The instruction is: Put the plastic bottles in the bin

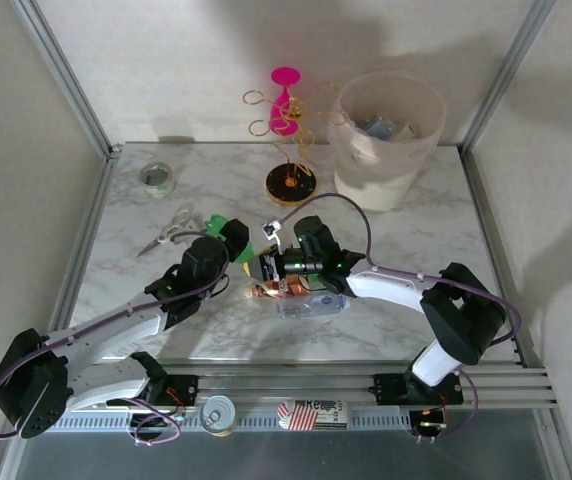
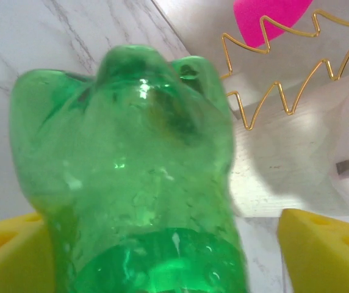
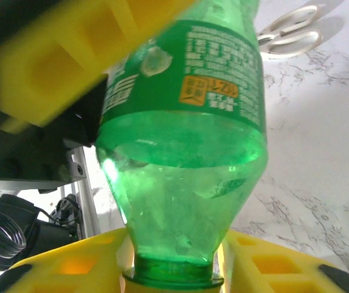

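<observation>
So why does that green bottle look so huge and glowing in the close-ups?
Left wrist view: the green bottle sits right at the lens, lit through, with white glints. Right wrist view: its label is sharp, a yellow finger top left blurred. Top external view: soft shadows on the table.

Translucent green bottle, its deeper green label printed in white with one orange patch. The fingers of my right gripper are bright yellow, and my left gripper wears the same yellow. The table is white marble veined in grey. The bin is cream-white. The wire stand is gold, topped in hot pink, on a black base. An orange-brown bottle and a clear bottle complete the palette.
</observation>
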You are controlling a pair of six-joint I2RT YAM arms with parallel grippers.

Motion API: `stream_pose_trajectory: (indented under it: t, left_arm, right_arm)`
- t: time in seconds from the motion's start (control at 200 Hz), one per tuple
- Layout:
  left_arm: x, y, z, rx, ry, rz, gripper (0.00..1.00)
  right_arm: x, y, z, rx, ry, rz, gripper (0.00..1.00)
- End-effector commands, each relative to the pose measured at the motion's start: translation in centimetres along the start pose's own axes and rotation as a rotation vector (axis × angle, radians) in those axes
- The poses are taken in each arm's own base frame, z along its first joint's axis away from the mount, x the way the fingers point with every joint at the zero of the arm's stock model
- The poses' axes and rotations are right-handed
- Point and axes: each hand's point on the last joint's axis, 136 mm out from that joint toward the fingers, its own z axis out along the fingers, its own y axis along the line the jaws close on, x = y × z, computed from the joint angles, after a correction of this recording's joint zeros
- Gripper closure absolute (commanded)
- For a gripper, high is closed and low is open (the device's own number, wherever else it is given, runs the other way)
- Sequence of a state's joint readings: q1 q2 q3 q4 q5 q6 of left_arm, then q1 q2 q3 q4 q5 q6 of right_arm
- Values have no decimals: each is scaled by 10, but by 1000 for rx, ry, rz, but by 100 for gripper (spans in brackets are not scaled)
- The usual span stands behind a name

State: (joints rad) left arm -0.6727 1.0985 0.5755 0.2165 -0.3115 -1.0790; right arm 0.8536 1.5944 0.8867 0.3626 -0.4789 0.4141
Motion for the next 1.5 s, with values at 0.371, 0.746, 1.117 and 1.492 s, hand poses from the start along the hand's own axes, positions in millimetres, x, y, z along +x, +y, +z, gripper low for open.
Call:
stream_pose_trajectory:
  t: [0.371,0.746,1.117,1.492]
  left_arm:
    - [-49,7,-28,-20,-163,-29,0]
    - [-62,71,-44,-78,-255,-156,0]
    - [-33,91,-27,-91,-142,-159,0]
    - [9,73,2,-70,91,-48,0]
  right_arm:
    - [-29,-16,-19,78,-101,-23,67]
    - [-98,-48,-117,329,-304,-84,68]
    - [-178,-62,-257,661,-581,-155,73]
    - [-222,-124,-336,844,-700,-19,72]
